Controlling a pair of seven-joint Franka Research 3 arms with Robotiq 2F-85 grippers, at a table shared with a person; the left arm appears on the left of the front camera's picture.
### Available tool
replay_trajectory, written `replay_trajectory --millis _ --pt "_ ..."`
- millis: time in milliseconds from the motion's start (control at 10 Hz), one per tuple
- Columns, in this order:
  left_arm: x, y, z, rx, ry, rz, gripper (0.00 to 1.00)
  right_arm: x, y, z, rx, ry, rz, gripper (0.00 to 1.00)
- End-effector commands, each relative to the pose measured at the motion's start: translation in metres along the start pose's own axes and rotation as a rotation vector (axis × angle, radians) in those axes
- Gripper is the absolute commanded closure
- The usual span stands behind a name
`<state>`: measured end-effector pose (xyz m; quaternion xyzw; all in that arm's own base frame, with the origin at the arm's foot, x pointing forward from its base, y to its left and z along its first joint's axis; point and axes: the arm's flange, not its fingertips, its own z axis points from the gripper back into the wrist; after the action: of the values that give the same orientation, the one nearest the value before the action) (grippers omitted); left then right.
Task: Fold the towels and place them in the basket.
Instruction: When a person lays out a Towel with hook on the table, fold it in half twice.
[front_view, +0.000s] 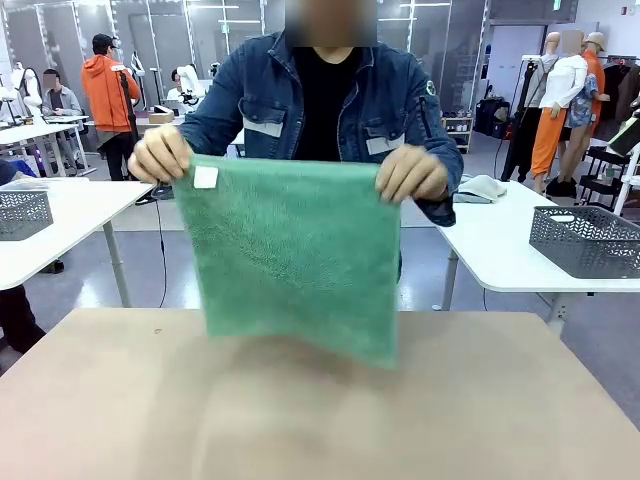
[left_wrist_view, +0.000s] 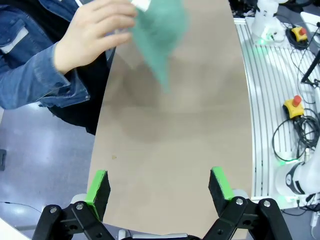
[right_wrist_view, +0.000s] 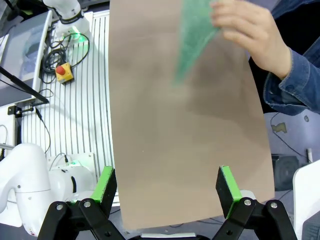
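Note:
A person across the table holds a mint green towel (front_view: 290, 255) up by its two top corners, with one hand (front_view: 160, 155) at the picture's left and the other hand (front_view: 412, 172) at the right. It hangs flat, its lower edge just above the tan table (front_view: 320, 420), and a white tag (front_view: 205, 177) shows at one top corner. The towel (left_wrist_view: 160, 30) is blurred in the left wrist view, far beyond my open left gripper (left_wrist_view: 159, 182). My right gripper (right_wrist_view: 166, 182) is open too, far from the towel (right_wrist_view: 192, 35). Neither holds anything. Grey baskets are in view on the neighbouring tables.
Grey lattice bins stand on neighbouring white tables at far left (front_view: 20, 213) and far right (front_view: 585, 240). Beside the table run a ribbed metal base, cables and emergency-stop buttons (left_wrist_view: 294, 105) (right_wrist_view: 64, 71). Other people work in the background.

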<state>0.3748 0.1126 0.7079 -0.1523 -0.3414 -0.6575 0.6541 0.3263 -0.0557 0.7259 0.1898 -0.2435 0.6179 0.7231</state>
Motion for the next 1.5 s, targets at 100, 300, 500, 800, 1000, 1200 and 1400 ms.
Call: replay_trajectory --millis 100,300,500,800,1000,1200,1400 --pt "0.0002 0.0004 -0.0006 0.003 -0.007 0.0 0.0 -0.0007 0.0007 0.0008 0.003 -0.012 -0.001 0.0" --pt "0.0002 0.0004 -0.0006 0.003 -0.007 0.0 0.0 -0.0007 0.0007 0.0008 0.003 -0.012 -0.001 0.0" --pt "0.0002 0.0004 -0.0006 0.003 -0.007 0.0 0.0 -0.0007 0.0007 0.0008 0.003 -0.012 -0.001 0.0" --pt "0.0002 0.0004 -0.0006 0.003 -0.007 0.0 0.0 -0.0007 0.0007 0.0008 0.003 -0.012 -0.001 0.0" --pt "0.0002 0.0004 -0.0006 0.003 -0.007 0.0 0.0 -0.0007 0.0007 0.0008 0.003 -0.012 -0.001 0.0" --pt "0.0002 0.0004 -0.0006 0.003 -0.007 0.0 0.0 -0.0007 0.0007 0.0008 0.003 -0.012 -0.001 0.0" --pt "0.0002 0.0004 -0.0006 0.003 -0.007 0.0 0.0 -0.0007 0.0007 0.0008 0.003 -0.012 -0.001 0.0"
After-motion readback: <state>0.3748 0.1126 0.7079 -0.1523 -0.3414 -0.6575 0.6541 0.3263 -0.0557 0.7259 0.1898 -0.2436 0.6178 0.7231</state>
